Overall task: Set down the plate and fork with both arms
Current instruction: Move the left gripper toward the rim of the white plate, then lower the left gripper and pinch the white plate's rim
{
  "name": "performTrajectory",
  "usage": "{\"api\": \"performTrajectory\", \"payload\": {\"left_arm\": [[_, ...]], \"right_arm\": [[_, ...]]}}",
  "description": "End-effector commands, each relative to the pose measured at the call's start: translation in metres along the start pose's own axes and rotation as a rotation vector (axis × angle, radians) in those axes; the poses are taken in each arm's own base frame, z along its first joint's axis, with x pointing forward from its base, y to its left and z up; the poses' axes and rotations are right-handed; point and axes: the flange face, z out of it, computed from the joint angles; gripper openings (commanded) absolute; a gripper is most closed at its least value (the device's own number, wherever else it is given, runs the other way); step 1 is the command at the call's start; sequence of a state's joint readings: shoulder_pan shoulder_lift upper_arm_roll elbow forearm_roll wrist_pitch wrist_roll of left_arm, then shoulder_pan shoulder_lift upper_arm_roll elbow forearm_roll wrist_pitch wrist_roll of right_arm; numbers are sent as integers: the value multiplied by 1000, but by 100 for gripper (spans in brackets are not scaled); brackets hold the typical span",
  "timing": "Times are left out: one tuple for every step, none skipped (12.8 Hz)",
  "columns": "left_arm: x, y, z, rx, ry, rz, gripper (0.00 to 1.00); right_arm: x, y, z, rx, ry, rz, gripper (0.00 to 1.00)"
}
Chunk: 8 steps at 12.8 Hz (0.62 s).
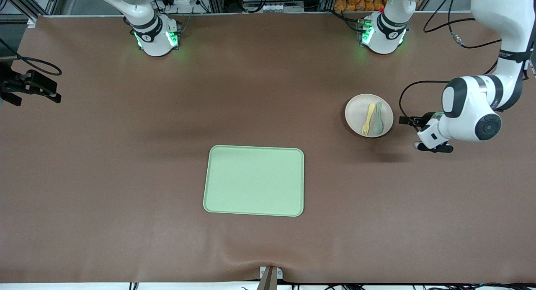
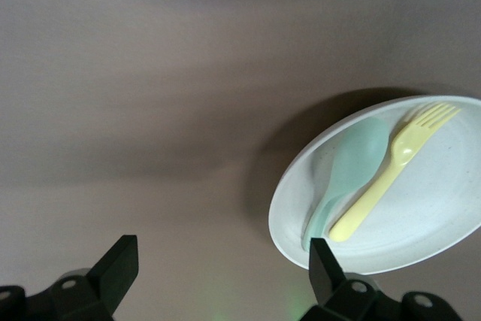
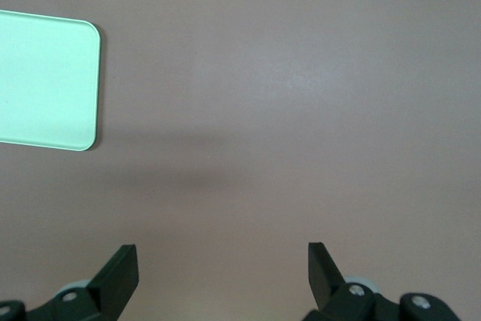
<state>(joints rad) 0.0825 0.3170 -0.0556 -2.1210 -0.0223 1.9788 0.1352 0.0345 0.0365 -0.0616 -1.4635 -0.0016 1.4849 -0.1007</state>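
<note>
Main risk: when we grab the plate (image 1: 369,115), the fork (image 1: 368,119) and spoon (image 1: 378,118) lying loose on it can slide off if it tilts. Left end effector (image 1: 408,121) hangs just beside the plate rim, toward the left arm's end of the surface (image 1: 125,156), fingers spread wide, holding nothing. Right end effector (image 3: 222,276) waits over bare surface, also spread and empty, tray (image 1: 254,180) well away from it.

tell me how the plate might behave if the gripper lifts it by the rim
The plate looks thin and matte, so probably light and not very slippery. Its rim is low, so the hold may be shallow. The fork and spoon lie loose on it and would likely slide if it tilts.
</note>
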Motion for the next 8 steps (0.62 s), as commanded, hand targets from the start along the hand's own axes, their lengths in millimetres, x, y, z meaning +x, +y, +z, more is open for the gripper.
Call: {"api": "performTrajectory", "payload": {"left_arm": [[6, 6, 23, -6, -13, 12, 100], [7, 5, 30, -5, -15, 13, 100], [5, 6, 36, -5, -16, 14, 100], [4, 6, 40, -3, -20, 14, 100], [1, 9, 47, -1, -32, 20, 100], [-1, 12, 53, 1, -42, 24, 100], [-1, 11, 57, 3, -42, 25, 100], [-1, 13, 62, 3, -52, 27, 100]], "right_arm": [[-6, 1, -2, -4, 2, -6, 100], [-6, 2, -2, -4, 2, -3, 100], [-6, 3, -2, -2, 1, -1, 100], [-6, 3, -2, -2, 1, -1, 100], [-6, 3, -2, -2, 1, -1, 100], [-6, 3, -2, 0, 1, -1, 100], [-6, 2, -2, -2, 1, -3, 100], [-6, 2, -2, 0, 1, -3, 100]]}}
